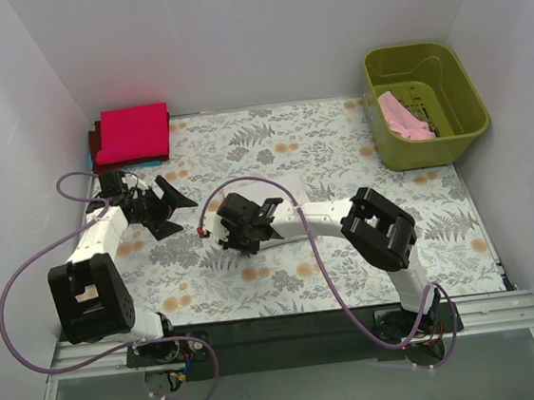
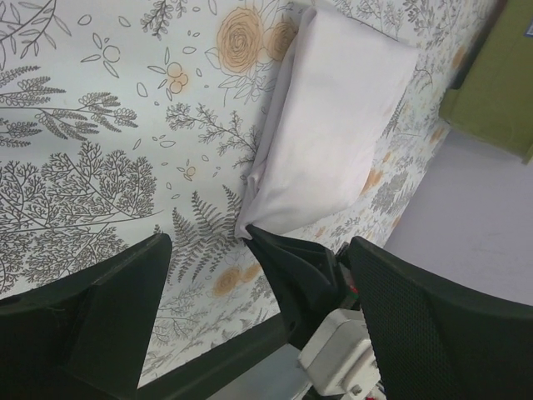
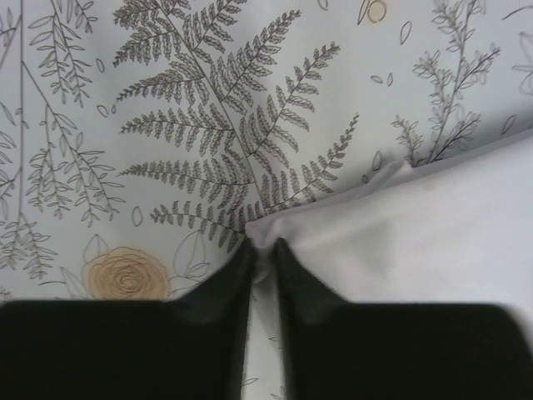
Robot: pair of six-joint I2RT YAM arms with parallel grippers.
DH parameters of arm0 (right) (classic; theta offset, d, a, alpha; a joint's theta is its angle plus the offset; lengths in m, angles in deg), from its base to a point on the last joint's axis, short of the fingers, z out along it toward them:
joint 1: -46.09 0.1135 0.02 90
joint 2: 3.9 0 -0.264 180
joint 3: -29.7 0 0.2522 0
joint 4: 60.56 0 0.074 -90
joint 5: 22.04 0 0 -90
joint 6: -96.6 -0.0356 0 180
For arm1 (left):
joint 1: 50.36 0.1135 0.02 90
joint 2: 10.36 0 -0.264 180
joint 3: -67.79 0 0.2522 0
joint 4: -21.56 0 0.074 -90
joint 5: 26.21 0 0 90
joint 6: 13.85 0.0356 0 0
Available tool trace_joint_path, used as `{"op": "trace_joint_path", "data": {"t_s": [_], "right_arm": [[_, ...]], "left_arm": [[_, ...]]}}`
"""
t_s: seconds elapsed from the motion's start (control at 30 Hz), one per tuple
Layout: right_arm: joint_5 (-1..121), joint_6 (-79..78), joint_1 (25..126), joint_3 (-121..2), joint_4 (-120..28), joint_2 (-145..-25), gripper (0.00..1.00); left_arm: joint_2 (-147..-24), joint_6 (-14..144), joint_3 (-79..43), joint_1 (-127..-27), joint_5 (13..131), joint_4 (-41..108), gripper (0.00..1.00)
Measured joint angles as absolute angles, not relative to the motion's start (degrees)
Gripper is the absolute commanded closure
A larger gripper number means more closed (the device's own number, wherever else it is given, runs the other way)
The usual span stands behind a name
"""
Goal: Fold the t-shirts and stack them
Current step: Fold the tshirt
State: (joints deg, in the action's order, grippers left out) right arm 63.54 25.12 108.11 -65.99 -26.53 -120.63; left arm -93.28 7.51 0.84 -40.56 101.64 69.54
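The white t-shirt (image 1: 286, 185) lies folded into a narrow rectangle on the floral table cover; it also shows in the left wrist view (image 2: 333, 125) and the right wrist view (image 3: 433, 233). My right gripper (image 1: 268, 207) is shut on its near corner (image 3: 264, 258). My left gripper (image 1: 188, 216) is open and empty, to the left of that corner and apart from it (image 2: 258, 243). The crimson red t-shirt (image 1: 132, 133) lies folded at the back left. The pale pink t-shirt (image 1: 404, 117) lies crumpled inside the basket.
The olive-green plastic basket (image 1: 455, 75) stands at the back right, its side also in the left wrist view (image 2: 491, 83). White walls close in the left, back and right. Purple cables loop beside both arms. Dark cloth edges show under the red shirt.
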Motion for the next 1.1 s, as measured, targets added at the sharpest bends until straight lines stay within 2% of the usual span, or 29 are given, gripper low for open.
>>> {"op": "trace_joint_path", "data": {"t_s": [0.03,0.1,0.37,0.73,1.1], "right_arm": [[63.9,25.4,108.1,-65.9,-27.3,-120.6,0.99],[64.2,24.9,107.9,-65.6,-28.5,-120.6,0.99],[60.8,24.7,106.0,-64.8,-29.4,-119.5,0.99],[53.7,24.2,103.5,-67.7,-29.4,-117.0,0.99],[51.3,22.8,103.4,-72.4,-29.2,-117.6,0.99]], "left_arm": [[-93.3,7.2,1.2,-40.6,101.6,69.6,0.15],[-93.3,6.7,2.1,-40.6,101.4,69.4,0.17],[-93.7,3.1,6.4,-40.8,101.6,66.4,0.18],[-99.7,-7.9,9.6,-44.7,100.3,56.2,0.07],[-102.3,-18.1,10.1,-55.1,94.2,46.6,0.04]]}}
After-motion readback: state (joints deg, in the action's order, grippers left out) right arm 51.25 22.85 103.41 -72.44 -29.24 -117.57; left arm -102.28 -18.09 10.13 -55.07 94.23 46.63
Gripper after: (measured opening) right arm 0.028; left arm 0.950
